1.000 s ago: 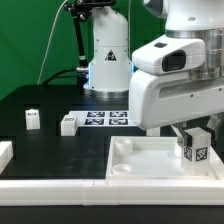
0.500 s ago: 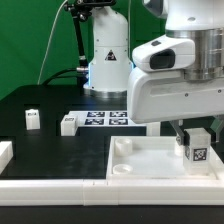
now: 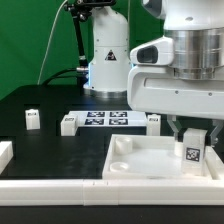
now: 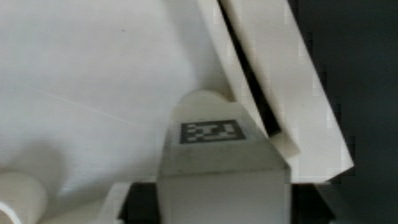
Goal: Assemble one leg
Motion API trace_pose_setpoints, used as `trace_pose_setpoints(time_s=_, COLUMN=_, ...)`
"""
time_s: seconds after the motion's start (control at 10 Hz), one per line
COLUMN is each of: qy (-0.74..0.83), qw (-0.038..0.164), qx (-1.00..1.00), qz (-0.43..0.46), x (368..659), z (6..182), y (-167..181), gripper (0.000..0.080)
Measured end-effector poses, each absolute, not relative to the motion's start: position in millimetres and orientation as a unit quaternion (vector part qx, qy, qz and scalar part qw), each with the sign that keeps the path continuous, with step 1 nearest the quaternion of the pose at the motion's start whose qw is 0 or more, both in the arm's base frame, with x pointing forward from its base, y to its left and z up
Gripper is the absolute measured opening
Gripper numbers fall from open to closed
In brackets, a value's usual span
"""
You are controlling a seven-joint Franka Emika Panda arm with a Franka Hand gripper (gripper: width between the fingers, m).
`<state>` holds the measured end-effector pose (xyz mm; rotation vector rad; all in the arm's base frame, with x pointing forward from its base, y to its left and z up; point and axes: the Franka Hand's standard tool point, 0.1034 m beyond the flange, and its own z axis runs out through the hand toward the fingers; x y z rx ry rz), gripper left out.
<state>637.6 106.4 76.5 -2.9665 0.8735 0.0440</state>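
My gripper is shut on a leg, a small white block with a black-and-white tag facing the camera. It holds the leg upright over the near right part of the large white square panel, which has round corner sockets. In the wrist view the leg stands between the dark fingers, close to the panel's raised rim. Other loose legs lie on the black table: one at the exterior view's left, one beside the marker board, one behind the panel.
The marker board lies flat on the table behind the panel. A white robot base stands at the back. A white piece lies at the exterior view's left edge, and a white rail runs along the front.
The gripper has turned on the spot with the leg in it, and the leg stays at the same height over the panel. A leg behind the panel has come into view.
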Motion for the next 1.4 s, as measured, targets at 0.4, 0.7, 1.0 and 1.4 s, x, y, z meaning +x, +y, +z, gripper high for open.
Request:
trace_pose_setpoints(time_s=0.4, qy=0.419, qw=0.000, qx=-0.908, qz=-0.008, x=632, z=77.3, y=88, gripper=0.0311)
trace_pose_setpoints(time_s=0.7, qy=0.434, qw=-0.007, qx=-0.901, qz=-0.008, x=632, z=76.8, y=82, gripper=0.0313)
trace_pose_setpoints(time_s=1.0, qy=0.434, qw=-0.006, qx=-0.901, qz=-0.007, x=631, z=76.5, y=83, gripper=0.0638)
trace_pose_setpoints(time_s=1.4, qy=0.434, qw=-0.006, qx=-0.901, qz=-0.007, x=631, z=76.3, y=83, gripper=0.0649)
